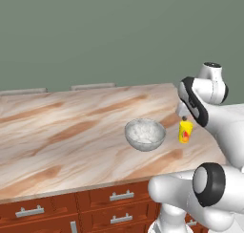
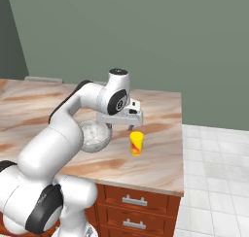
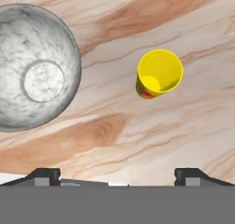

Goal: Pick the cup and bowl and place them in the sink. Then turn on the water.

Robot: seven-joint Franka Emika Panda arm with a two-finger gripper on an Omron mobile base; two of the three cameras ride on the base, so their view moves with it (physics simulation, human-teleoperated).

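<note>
on the beige-brown marbled counter (image 1: 57, 132), the yellow cup (image 1: 185, 132) and the grey-white speckled bowl (image 1: 145, 134) are standing upright side by side, near each other but not touching, both toward the counter's right end. in the right base view the counter is ending in a straight right edge just past the cup, with pale tiled floor (image 2: 214, 182) lying beyond it, and the front edge is running close below the cup above reddish wooden drawers (image 2: 133, 202) with silver handles. to the left of the bowl in the left base view, bare counter is stretching wide, reaching back to a plain grey-green wall (image 1: 95, 31). the gripper (image 2: 130, 126) is hanging over the counter above the cup and pointing down, its jaws standing wide apart and holding nothing. in the hand view its two dark fingertips (image 3: 43, 176) are showing far apart at the lower edge, with only bare marbled surface between them; the cup's open yellow mouth is sitting at about one o'clock from the midpoint between them, clear of both tips, and the bowl is lying at about ten o'clock, its rim cut off by the left edge of that view. in the right base view the cup is standing just below the gripper, at about six o'clock from it, with a gap between them.
</note>
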